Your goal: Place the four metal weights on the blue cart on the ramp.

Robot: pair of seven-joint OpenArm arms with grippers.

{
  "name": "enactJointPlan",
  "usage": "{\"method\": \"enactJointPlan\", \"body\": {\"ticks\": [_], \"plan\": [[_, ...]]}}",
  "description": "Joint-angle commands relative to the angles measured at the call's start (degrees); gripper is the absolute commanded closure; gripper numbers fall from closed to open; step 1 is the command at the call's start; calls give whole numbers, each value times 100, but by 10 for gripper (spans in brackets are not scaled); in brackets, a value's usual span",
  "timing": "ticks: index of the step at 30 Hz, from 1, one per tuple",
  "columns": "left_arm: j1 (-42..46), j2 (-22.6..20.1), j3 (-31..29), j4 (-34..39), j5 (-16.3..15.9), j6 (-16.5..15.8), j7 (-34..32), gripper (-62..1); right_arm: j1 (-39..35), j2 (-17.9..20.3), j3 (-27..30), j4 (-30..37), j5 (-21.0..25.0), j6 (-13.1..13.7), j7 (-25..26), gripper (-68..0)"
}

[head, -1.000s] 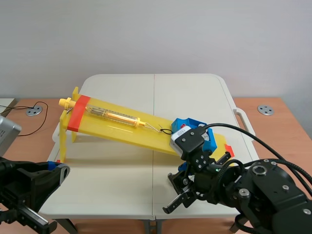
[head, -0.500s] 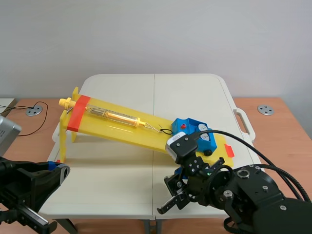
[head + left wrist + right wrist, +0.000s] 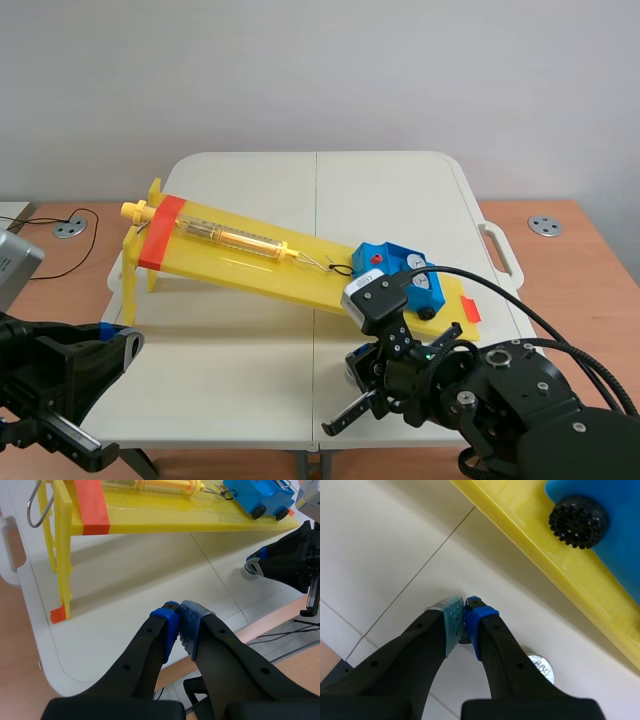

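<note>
Right wrist view: weight pickup. Your right gripper [image 3: 465,614] is closed on the table in front of the ramp; next, open over the metal weight [image 3: 540,666] beside it.

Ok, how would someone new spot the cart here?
A yellow ramp slants across the white table. At its low end, nearest the right arm, sits the cart. It is the only blue thing on the ramp, with black wheels.

Lab-like room: white folding table [image 3: 400,190], plain wall [image 3: 320,70], yellow physics ramp [image 3: 250,270], wooden desks [image 3: 590,250].
</note>
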Motion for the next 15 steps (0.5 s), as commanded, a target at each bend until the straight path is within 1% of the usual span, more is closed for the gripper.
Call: {"method": "enactJointPlan", "body": {"ticks": [1,5,8,10,13,15], "plan": [[-111,31,-83,249,-426,-146,-507,-27,442,17,7,363,144,-304,219,-7],[-111,31,-83,249,-426,-146,-509,-27,433,214,7,396,149,-361,157,-7],[-111,31,-83,249,-426,-146,-507,-27,337,452,9,643,295,-354,116,-7],[-111,31,-83,249,-426,-146,-509,-27,201,632,37,970,507,-341,101,-7],[-111,31,-83,249,-426,-146,-507,-27,-81,876,170,1589,848,-184,-7,-7],[-111,31,-83,249,-426,-146,-507,-27,-291,988,295,2006,1060,-162,-133,-7]]}}
